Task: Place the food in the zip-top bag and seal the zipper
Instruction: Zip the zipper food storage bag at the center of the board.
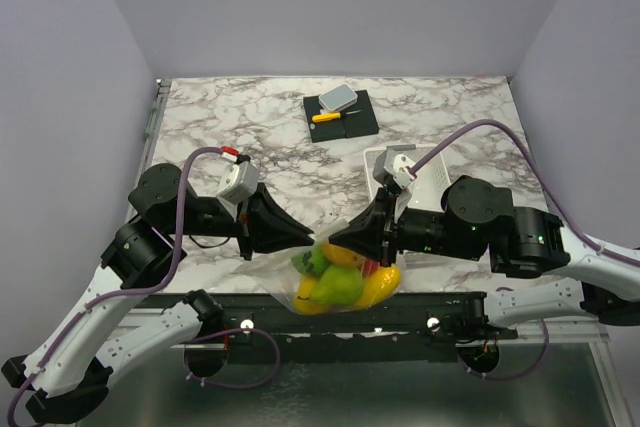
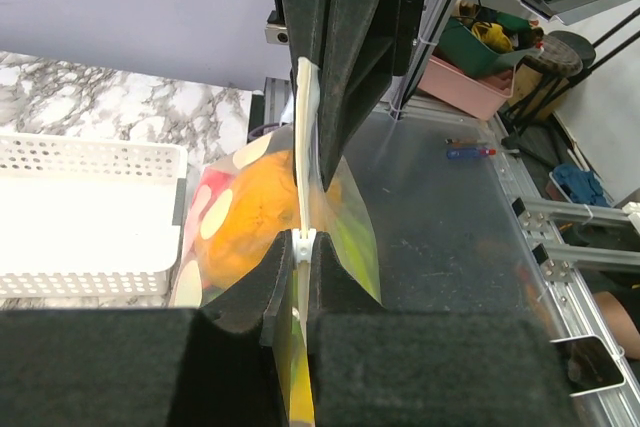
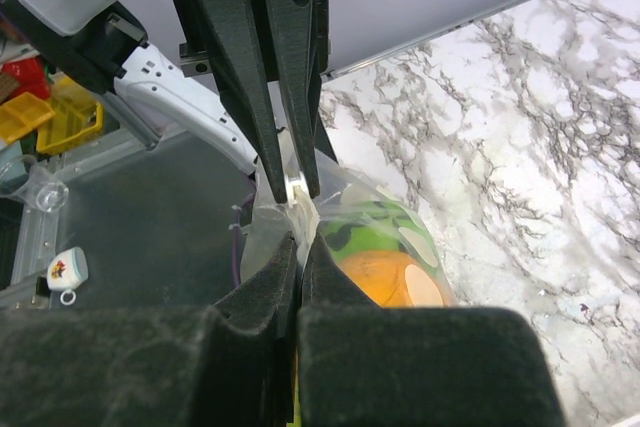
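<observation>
Since sealing likely needs the zipper (image 2: 304,147) taut, your left claw (image 2: 304,240) and right claw (image 3: 298,233) each pinch it, tips nearly meeting, with the food (image 1: 342,283) hanging beneath them in the zip-top bag (image 1: 280,280).

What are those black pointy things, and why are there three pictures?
They are the pinching hands of two robot arms. One picture looks down from above; the other two come from little cameras on each wrist. The left gripper and right gripper are both shut on the zipper of a clear dotted bag full of toy fruit, holding it near the front edge. On the marble table sit a white basket and a black board with a yellow-handled knife.
</observation>
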`<state>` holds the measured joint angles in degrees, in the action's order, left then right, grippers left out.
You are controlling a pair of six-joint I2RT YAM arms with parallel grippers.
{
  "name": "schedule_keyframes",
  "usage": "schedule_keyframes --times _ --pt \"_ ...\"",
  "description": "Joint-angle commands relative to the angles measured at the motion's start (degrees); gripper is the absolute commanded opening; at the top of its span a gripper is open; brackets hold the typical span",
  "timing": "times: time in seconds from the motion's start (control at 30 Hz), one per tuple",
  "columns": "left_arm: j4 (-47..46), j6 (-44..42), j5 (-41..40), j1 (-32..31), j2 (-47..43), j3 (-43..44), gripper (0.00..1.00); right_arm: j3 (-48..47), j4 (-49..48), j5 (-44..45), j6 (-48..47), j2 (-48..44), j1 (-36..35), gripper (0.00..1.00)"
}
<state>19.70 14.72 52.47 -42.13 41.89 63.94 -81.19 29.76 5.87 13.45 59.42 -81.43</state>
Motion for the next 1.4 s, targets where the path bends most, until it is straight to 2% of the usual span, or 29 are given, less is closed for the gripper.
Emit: schedule_keyframes --times 0.0,0.33,1.03,1.2,1.37 --pt "2.4 -0.6 0.9 -0.2 -0.6 -0.8 0.0 -1.4 -4.1 5.6 -1.0 -2.5 -0.4 0.01" --pt "3.1 -0.7 0.3 -0.2 -0.8 -1.1 0.0 -2.5 -0.5 13.8 -1.7 -3.9 -0.4 0.01" --pt "8.3 -3.6 -3.8 -0.2 -1.5 -1.6 0.0 -1.0 -2.0 24.5 -2.5 -8.6 -0.3 0.01" --pt "10.0 -4.4 -5.7 -0.2 -1.4 -1.4 0.0 -1.1 -1.6 27.8 -2.9 -8.5 -0.3 0.01" --pt "12.5 -5.4 -12.0 -0.2 -1.8 -0.5 0.0 -1.1 -1.0 31.6 -3.0 -8.5 -0.4 0.01"
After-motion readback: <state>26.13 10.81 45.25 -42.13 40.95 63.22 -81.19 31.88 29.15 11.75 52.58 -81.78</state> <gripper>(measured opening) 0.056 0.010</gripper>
